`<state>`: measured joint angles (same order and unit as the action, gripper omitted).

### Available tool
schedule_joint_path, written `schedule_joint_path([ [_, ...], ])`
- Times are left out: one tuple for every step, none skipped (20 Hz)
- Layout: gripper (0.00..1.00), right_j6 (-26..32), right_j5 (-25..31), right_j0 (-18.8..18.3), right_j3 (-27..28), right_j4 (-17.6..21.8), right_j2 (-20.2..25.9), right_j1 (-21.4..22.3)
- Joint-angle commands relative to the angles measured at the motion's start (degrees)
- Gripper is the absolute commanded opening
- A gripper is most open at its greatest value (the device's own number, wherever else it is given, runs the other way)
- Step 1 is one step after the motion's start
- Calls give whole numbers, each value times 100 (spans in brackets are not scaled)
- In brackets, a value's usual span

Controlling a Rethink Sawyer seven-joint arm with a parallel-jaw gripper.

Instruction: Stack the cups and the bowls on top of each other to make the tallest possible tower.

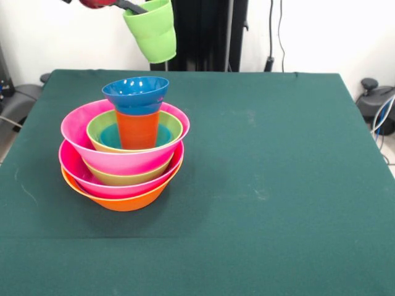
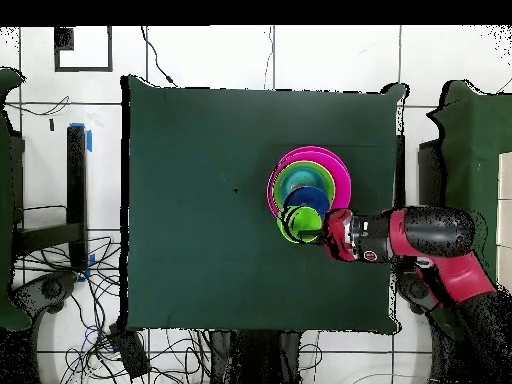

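The tower stands on the left of the green table: an orange bowl lowest, then pink, green, pink and green bowls, an orange-red cup upright inside, and a small dark blue bowl on top of it. In the overhead view the tower sits right of centre. My gripper is shut on the rim of the light green cup, held tilted in the air above and behind the tower. In the overhead view the green cup sits at the gripper's tip.
The table is covered with a dark green cloth. The red and black arm reaches in from the right in the overhead view. Cables and a black stand lie off the table's left side there.
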<state>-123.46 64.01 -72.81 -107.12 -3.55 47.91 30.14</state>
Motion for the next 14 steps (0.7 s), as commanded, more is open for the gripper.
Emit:
schedule_joint_path([
  [0,1187,-269,183,497,532,154,-266],
  [0,1170,-155,179,541,555,146,-219],
  [0,1146,-89,167,549,572,152,-167],
  [0,1102,36,150,562,590,155,-69],
  [0,1078,112,136,577,601,161,-21],
  [0,1053,228,110,580,604,173,57],
  [0,1040,291,94,584,611,181,103],
  [0,1033,395,78,605,624,183,162],
  [0,1023,445,57,591,621,202,211],
  [0,1024,533,44,615,632,207,253],
  [0,1016,564,10,574,626,235,305],
  [0,1015,600,-8,570,634,246,333],
  [0,1013,636,-27,566,642,258,362],
  [0,1018,659,-42,567,655,268,368],
])
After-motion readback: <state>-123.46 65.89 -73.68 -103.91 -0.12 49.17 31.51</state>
